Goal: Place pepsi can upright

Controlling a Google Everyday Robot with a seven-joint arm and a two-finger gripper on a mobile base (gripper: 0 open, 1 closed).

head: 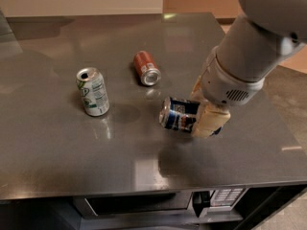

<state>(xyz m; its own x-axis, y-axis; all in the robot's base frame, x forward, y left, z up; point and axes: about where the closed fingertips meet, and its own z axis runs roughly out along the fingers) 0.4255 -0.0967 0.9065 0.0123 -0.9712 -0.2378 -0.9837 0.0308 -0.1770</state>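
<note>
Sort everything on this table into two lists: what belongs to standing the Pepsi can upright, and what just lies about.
In the job: blue can, held tilted; end effector, gripping it right of centre.
Lying about: green-and-white can, upright; red can, on its side.

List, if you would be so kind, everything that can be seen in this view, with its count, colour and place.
dark blue aluminium Pepsi can: one, blue with a red-white logo, on its side in the gripper, right of centre.
red-orange aluminium can: one, red-orange with a silver end, lying on its side mid-table, towards the back.
white-and-green aluminium can: one, white and green, standing upright on the left part of the table.
grey metal table: one, brushed grey, fills most of the view.
dark appliance with keypad: one, black, under the table's front edge.
robot arm: one, light grey, reaching in from the upper right.
gripper: one, cream-coloured, shut on the Pepsi can.
</note>
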